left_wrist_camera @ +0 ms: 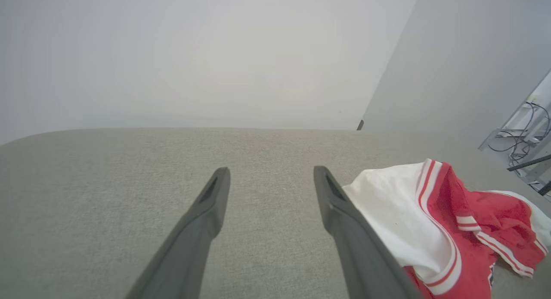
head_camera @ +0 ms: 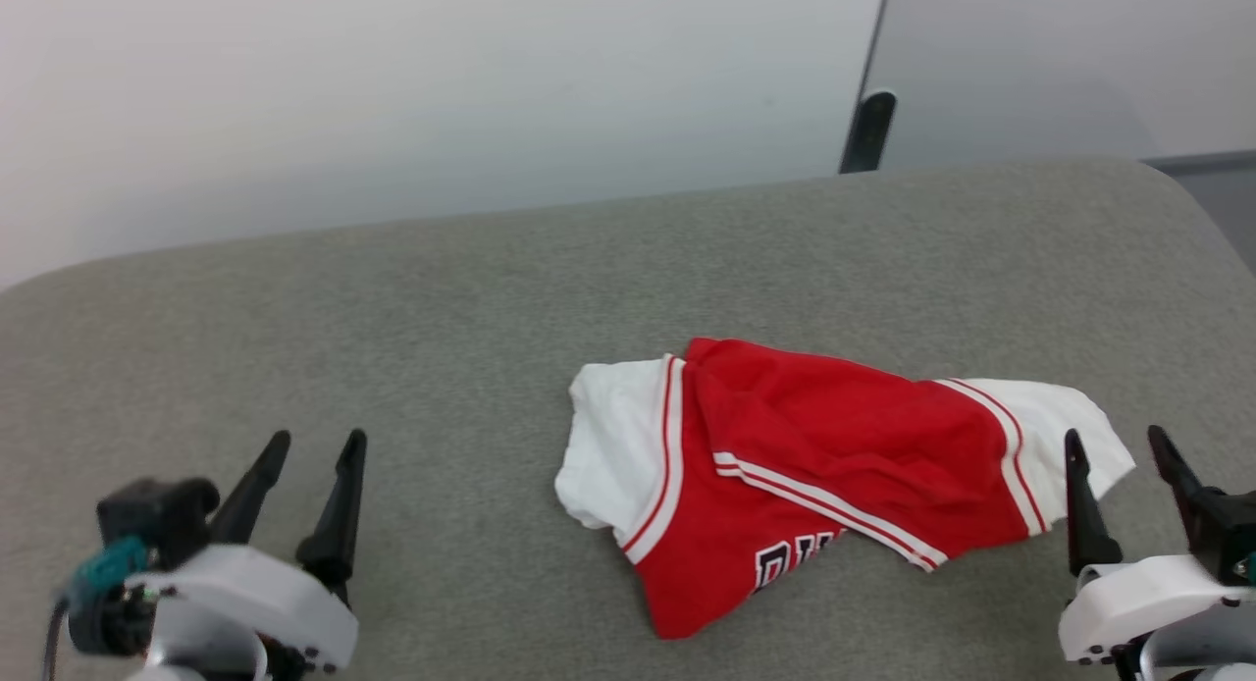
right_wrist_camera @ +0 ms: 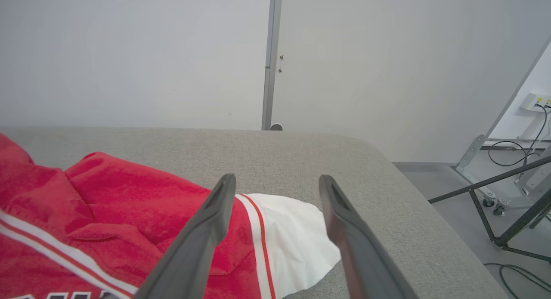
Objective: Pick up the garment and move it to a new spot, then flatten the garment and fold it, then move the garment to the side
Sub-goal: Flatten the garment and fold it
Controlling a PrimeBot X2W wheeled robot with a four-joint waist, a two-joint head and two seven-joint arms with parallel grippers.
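Head view: a crumpled red jersey shirt (head_camera: pixel 814 465) with white short sleeves and striped trim lies right of centre on the grey fabric-covered surface (head_camera: pixel 392 318). The left gripper (head_camera: pixel 320 436) hangs spread and empty, well apart from the shirt. The right gripper (head_camera: pixel 1114 434) stands spread just beside the shirt's right white sleeve (head_camera: pixel 1055 431).

Left wrist view: the parted fingers hang over bare grey fabric, the shirt to their right.

Right wrist view: the parted fingers frame the white sleeve, gripping nothing.

Garment (head_camera: pixel 834 445) red, white sleeves, striped trim; surface (head_camera: pixel 392 347) grey.
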